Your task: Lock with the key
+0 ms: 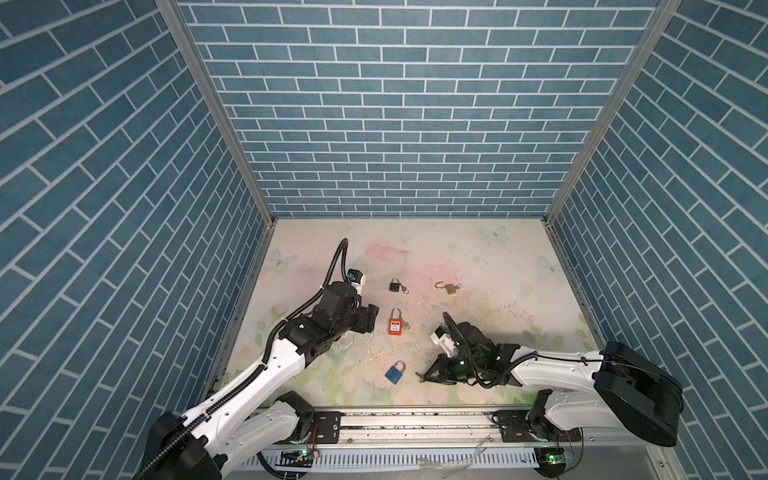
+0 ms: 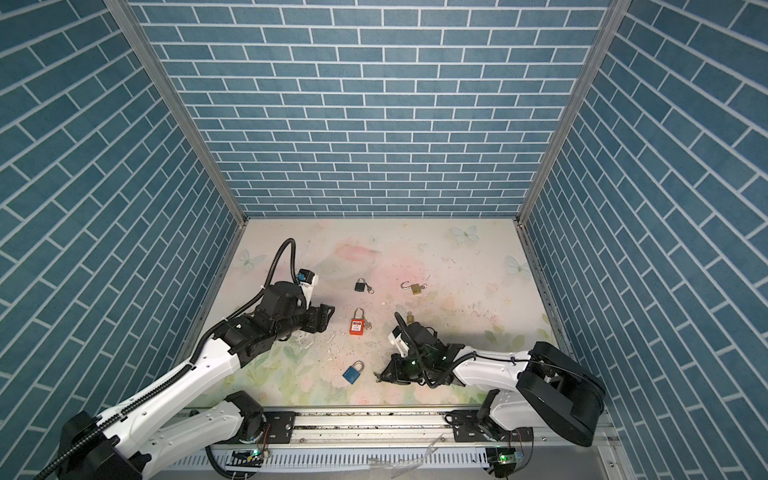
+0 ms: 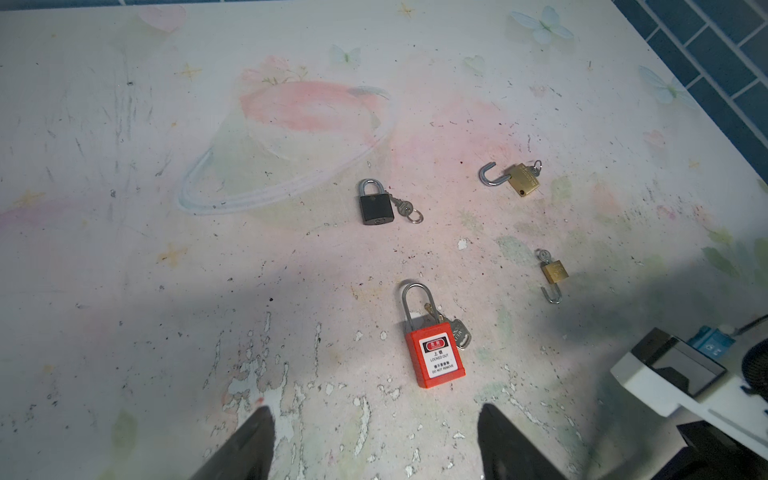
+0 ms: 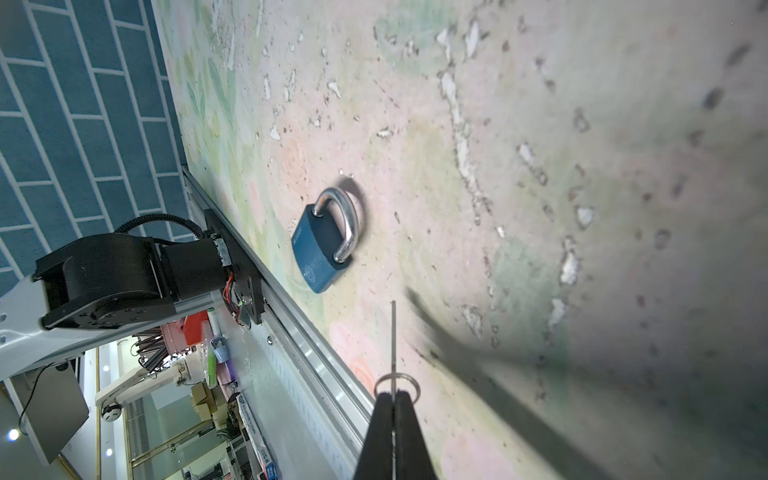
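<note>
Thin silver ringed key clamped edge-on in closed right claw; long axis aimed roughly toward blue padlock. Left claw open, empty.

Robot lab test booth; brick-print walls; aluminium rail; cluttered benches beyond.

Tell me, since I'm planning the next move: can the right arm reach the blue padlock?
Probably yes: the right claw, shut on a key, sits beside the blue padlock with only bare table between.

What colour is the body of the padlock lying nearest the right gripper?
Blue padlock body, silver metal shackle; clearest in the right wrist view.
</note>
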Controlling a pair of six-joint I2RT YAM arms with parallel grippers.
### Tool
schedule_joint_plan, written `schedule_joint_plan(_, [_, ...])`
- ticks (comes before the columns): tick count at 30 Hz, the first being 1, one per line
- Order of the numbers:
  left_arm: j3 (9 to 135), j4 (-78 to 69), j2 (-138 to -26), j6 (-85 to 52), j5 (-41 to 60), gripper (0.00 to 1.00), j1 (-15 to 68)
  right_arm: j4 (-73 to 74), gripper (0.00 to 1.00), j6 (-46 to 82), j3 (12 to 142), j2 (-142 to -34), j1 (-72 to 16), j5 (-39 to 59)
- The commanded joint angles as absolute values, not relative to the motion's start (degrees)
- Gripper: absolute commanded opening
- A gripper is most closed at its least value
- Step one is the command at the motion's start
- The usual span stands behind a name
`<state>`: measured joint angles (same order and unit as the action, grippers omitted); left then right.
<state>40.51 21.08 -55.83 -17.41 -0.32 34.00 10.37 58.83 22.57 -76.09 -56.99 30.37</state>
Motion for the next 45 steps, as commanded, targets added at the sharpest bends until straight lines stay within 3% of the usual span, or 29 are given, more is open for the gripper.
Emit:
schedule_joint_plan(1, [39.8,19.3,-55.3,-17.4,0.0,0.79,33.3,13.4,0.0,61.3,24.6,-78.2,-57.4,31.6])
schedule_joint_plan(21, [39.4,18.4,-54.9,-17.4,0.6,0.79,33.0,15.5,0.0,59.7,29.2,-88.7,-58.3,32.7])
schedule_joint_plan(34, [39.4,18.7,-54.4,-17.1,0.5,0.79,32.8,15.5,0.16,59.2,31.1,-91.9,-59.2,33.5])
schedule_joint_plan(45, [39.3,19.0,-54.1,-16.8,0.3,0.79,32.6,15.5,0.18,58.7,32.3,-93.5,-59.6,33.6])
